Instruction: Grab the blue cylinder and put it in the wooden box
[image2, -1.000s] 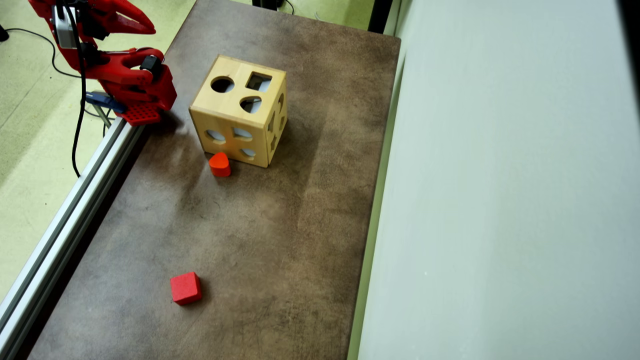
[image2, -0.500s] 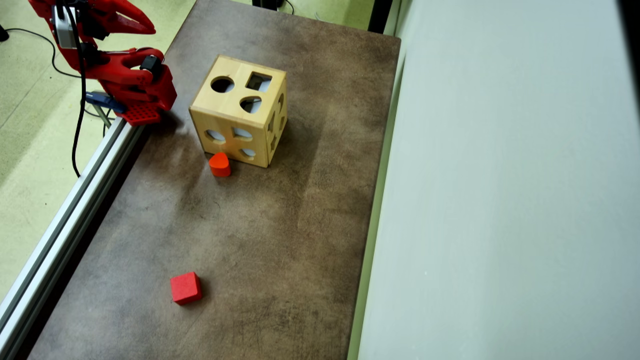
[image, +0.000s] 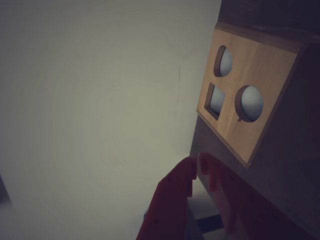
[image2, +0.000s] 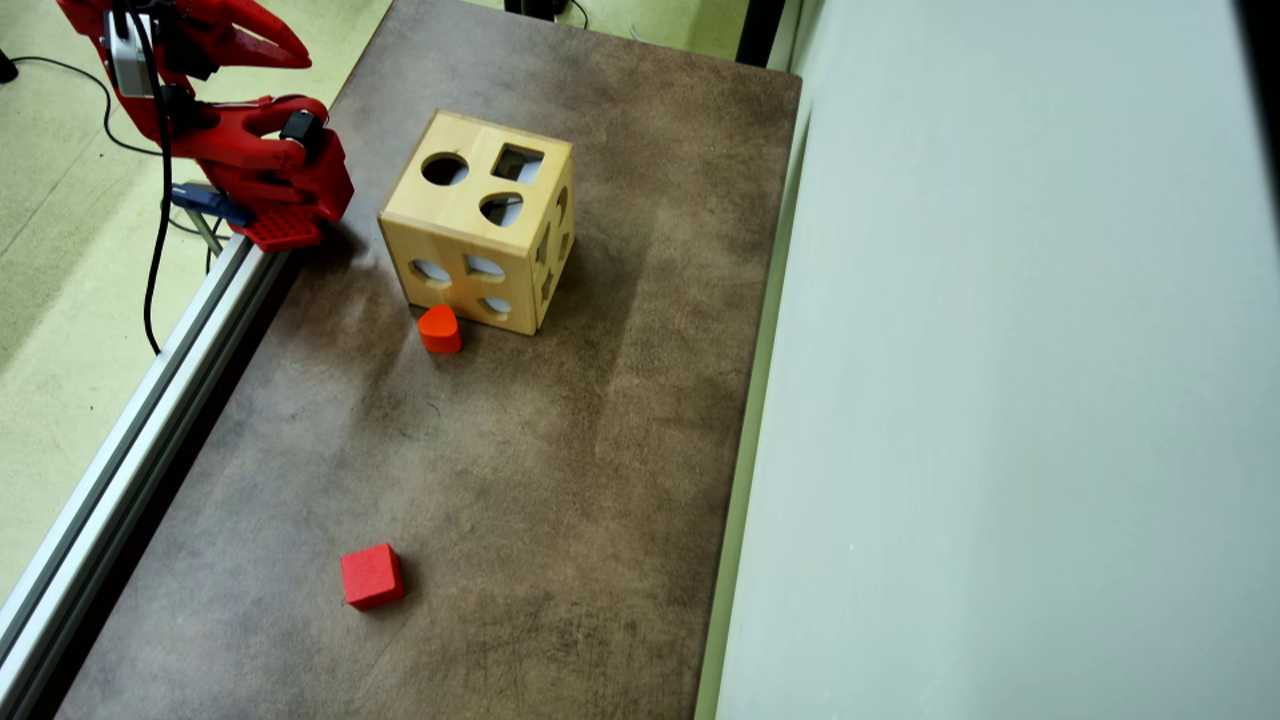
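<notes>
The wooden box (image2: 455, 215) stands on the far part of the brown table (image2: 560, 450), with round, square and half-round cut-outs in its top. The wrist view has the wooden box (image: 272, 70) at the upper right. The blue cylinder is out of view in both views. My red arm is folded at the table's far left corner in the overhead view, and its gripper (image2: 300, 55) stays left of the box and apart from it. In the wrist view the gripper (image: 196, 163) is shut, tips together, nothing between them.
An orange-red rounded block (image2: 439, 328) lies against the box's near side. A red cube (image2: 371, 576) sits near the table's front. An aluminium rail (image2: 130, 440) runs along the left edge. A pale grey wall (image2: 1000, 400) borders the right edge.
</notes>
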